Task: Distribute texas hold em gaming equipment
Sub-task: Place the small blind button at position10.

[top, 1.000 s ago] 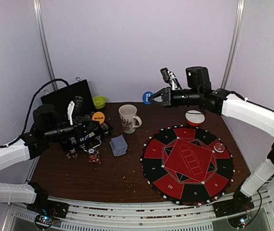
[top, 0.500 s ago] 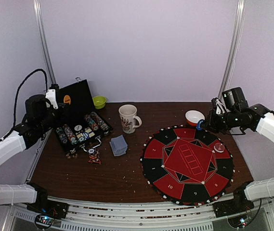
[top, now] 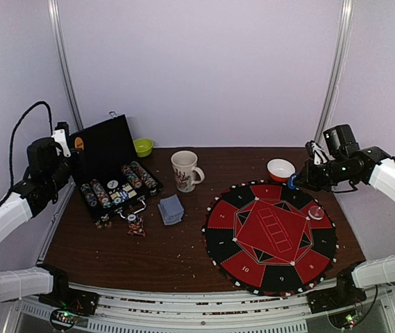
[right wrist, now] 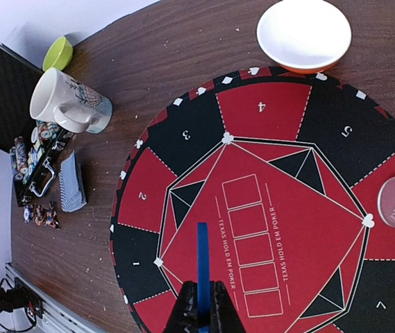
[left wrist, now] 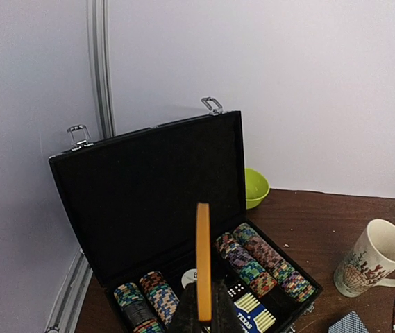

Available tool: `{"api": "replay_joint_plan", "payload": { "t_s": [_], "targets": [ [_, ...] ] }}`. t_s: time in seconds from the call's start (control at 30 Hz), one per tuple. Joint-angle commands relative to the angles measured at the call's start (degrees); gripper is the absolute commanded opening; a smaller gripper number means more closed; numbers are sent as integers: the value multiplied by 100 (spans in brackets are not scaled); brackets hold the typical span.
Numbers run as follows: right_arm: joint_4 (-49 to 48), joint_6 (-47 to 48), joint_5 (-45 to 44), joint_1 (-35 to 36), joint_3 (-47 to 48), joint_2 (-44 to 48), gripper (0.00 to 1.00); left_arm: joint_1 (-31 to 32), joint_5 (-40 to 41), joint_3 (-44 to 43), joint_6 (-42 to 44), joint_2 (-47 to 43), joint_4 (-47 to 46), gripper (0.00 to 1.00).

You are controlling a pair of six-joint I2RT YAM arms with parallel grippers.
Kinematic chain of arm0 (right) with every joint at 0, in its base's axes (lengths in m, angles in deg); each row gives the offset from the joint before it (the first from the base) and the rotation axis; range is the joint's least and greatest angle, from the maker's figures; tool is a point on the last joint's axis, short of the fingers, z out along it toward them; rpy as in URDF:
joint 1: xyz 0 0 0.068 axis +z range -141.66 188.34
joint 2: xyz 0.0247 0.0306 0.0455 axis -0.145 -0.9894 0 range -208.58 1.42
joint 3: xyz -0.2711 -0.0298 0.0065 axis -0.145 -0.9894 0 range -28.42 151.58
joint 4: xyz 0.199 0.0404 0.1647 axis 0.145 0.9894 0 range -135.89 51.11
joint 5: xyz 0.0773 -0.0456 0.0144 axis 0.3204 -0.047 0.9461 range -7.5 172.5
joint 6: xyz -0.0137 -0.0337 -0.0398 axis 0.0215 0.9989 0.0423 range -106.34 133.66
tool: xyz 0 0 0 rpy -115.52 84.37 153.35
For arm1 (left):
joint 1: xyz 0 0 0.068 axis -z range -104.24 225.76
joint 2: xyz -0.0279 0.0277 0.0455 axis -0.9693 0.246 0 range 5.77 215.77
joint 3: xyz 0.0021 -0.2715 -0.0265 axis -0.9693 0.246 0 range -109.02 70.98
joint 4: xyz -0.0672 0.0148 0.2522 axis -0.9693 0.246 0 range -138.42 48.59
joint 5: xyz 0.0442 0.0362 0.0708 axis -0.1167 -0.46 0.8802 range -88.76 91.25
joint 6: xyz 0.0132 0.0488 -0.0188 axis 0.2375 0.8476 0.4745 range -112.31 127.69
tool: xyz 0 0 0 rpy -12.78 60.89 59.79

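My left gripper [left wrist: 203,305] is shut on an orange button disc [left wrist: 203,260], held edge-on above the open black chip case [left wrist: 148,187]; from above, that gripper [top: 70,147] hangs at the far left beside the lid. My right gripper [right wrist: 200,300] is shut on a blue button disc [right wrist: 202,263], edge-on over the round red-and-black poker mat [right wrist: 266,118]. From above, it [top: 296,182] hovers at the mat's far right rim. A clear dealer disc [top: 316,212] lies on the mat. A stack of grey-blue cards [top: 171,209] and loose chips [top: 135,225] lie left of the mat.
A white patterned mug [top: 185,170] stands at the back middle. A green bowl [top: 143,146] sits behind the case's lid, and a red-rimmed white bowl [top: 280,169] sits just beyond the mat's far edge. Rows of chips [top: 117,187] fill the case. Crumbs dot the brown table.
The right arm swung from the back middle to the mat's far right rim, carrying the blue disc. The left arm drew back left from over the case, holding the orange disc.
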Motion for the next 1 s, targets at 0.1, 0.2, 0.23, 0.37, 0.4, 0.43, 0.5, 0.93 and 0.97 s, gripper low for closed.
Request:
{"api": "replay_joint_plan", "payload": {
  "t_s": [0.1, 0.2, 0.23, 0.37, 0.4, 0.43, 0.5, 0.93, 0.97],
  "targets": [
    [279, 635, 387, -63, 341, -68, 0, -138, 43, 144, 169, -124, -354, 0],
    [305, 546, 570, -71, 190, 88, 0, -163, -56, 167, 139, -78, -392, 0],
    [370, 501, 763, -66, 119, 86, 0, -170, -108, 160, 121, -46, -398, 0],
    [884, 392, 1400, -65, -44, -7, 0, -205, -252, 106, 95, 42, -350, 0],
    [927, 316, 1350, -66, -86, 109, 0, -221, -300, 98, 81, 43, -347, 0],
    [902, 228, 1299, -65, -163, 247, 0, -231, -351, 105, 74, 44, -361, 0],
    [760, -23, 1431, -69, -429, 477, 0, -239, -416, 106, 61, 56, -365, 0],
    [91, -1406, 2696, 1969, -2819, 580, 0, -314, -686, 79, -5, 148, -347, 0],
    [51, -1416, 2656, 2247, -2849, 441, 0, -328, -694, 80, -13, 155, -351, 0]
  ]
}}
